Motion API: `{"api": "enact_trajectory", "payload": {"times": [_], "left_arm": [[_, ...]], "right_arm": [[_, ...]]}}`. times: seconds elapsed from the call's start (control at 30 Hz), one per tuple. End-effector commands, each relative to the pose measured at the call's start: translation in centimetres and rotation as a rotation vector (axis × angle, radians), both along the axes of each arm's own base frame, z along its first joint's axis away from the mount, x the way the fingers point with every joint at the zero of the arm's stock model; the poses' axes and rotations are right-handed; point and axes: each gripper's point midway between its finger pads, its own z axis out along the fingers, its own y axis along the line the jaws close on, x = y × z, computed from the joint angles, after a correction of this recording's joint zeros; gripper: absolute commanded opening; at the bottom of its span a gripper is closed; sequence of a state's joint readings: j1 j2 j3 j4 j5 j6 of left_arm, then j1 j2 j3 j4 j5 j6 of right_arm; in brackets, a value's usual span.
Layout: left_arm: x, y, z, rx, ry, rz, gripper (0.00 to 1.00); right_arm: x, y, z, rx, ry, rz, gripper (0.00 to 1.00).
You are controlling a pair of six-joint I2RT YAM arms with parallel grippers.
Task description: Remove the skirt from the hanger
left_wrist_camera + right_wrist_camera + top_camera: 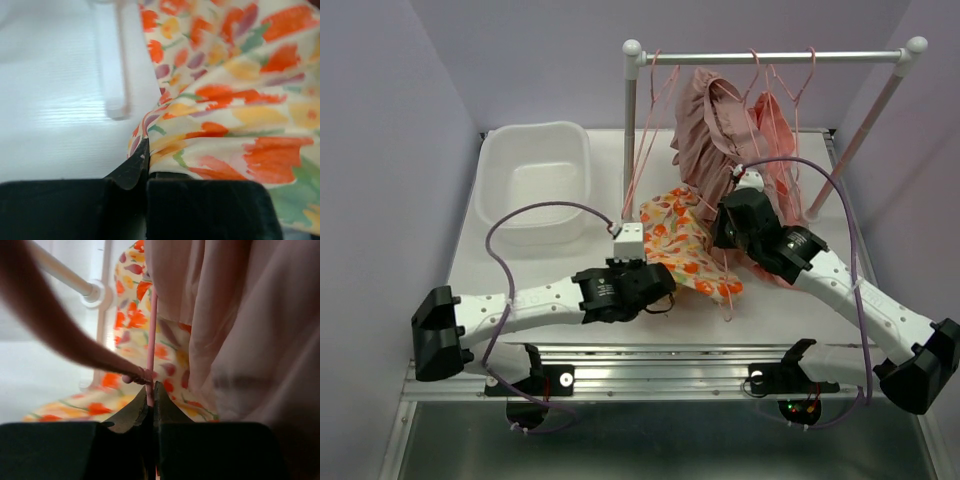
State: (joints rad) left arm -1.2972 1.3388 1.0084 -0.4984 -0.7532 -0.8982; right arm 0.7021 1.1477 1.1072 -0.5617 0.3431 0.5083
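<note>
The skirt is cream with orange flowers and is held up above the white table in front of the rack. My left gripper is shut on its near edge; in the left wrist view the cloth is pinched between the fingers. My right gripper is shut on the pink hanger, whose thin bar runs up from the fingertips in the right wrist view, over the skirt. The hanger's lower part lies across the skirt's right end.
A white rack stands at the back with several pink hangers and a dusty pink garment hanging beside my right gripper. A white tub sits at the back left. The rack's post stands just behind the skirt.
</note>
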Motion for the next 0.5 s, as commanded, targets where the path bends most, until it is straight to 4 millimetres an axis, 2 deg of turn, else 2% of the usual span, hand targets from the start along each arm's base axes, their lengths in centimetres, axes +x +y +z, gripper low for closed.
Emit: {"api": "enact_trajectory", "payload": {"times": [0.0, 0.1, 0.17, 0.3, 0.37, 0.47], "left_arm": [[0.8, 8.4, 3.2, -0.018, -0.050, 0.294, 0.00], [0.7, 10.2, 4.1, -0.063, -0.032, 0.350, 0.00], [0.8, 12.4, 4.4, -0.091, -0.018, 0.425, 0.00], [1.1, 15.3, 3.8, -0.101, 0.002, 0.523, 0.00], [1.9, 16.8, 3.2, -0.064, 0.009, 0.572, 0.00], [3.0, 17.2, 2.8, -0.042, 0.022, 0.587, 0.00]], "right_arm": [[-0.2, -2.5, -0.7, -0.051, -0.015, -0.108, 0.01], [-0.2, -3.4, -1.3, -0.079, -0.011, -0.150, 0.01], [-0.2, -3.9, -1.8, -0.101, -0.005, -0.171, 0.01], [0.0, -4.2, -2.0, -0.118, -0.005, -0.189, 0.01], [0.1, -4.8, -2.0, -0.140, -0.010, -0.218, 0.01], [0.2, -5.5, -1.9, -0.162, -0.016, -0.250, 0.01]]}}
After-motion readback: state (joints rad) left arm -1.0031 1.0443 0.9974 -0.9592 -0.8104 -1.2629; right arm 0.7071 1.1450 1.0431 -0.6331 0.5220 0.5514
